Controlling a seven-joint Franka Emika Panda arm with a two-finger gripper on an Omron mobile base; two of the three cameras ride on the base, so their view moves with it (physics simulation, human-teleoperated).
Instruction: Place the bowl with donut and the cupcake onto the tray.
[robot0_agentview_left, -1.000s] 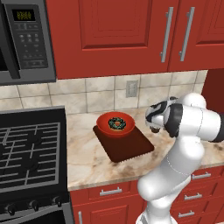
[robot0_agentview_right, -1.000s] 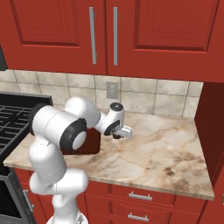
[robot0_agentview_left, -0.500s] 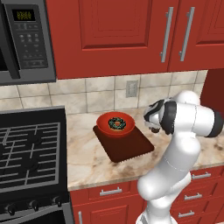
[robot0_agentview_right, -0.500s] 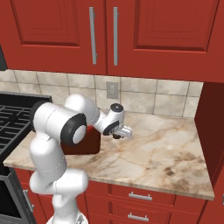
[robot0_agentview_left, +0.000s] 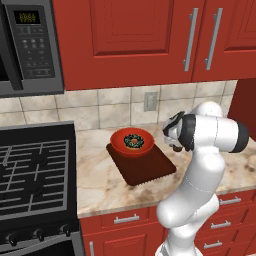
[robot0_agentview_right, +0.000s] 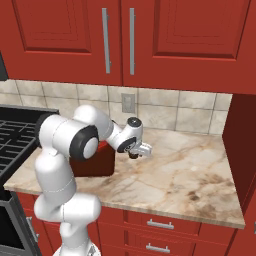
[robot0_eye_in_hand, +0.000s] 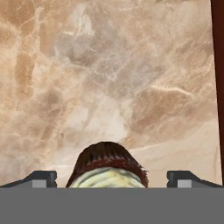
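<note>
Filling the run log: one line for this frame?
bowl with donut: on tray | cupcake: on counter, between open hand fingers, ungripped

Arm folded low, pincer (robot0_eye_in_hand: 112, 177) spread wide, pointing downward.

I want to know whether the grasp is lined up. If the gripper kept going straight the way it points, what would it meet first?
Most likely the cupcake: in the hand view it sits between the open gripper's fingers, on the marble counter. Depth is hard to judge.
</note>
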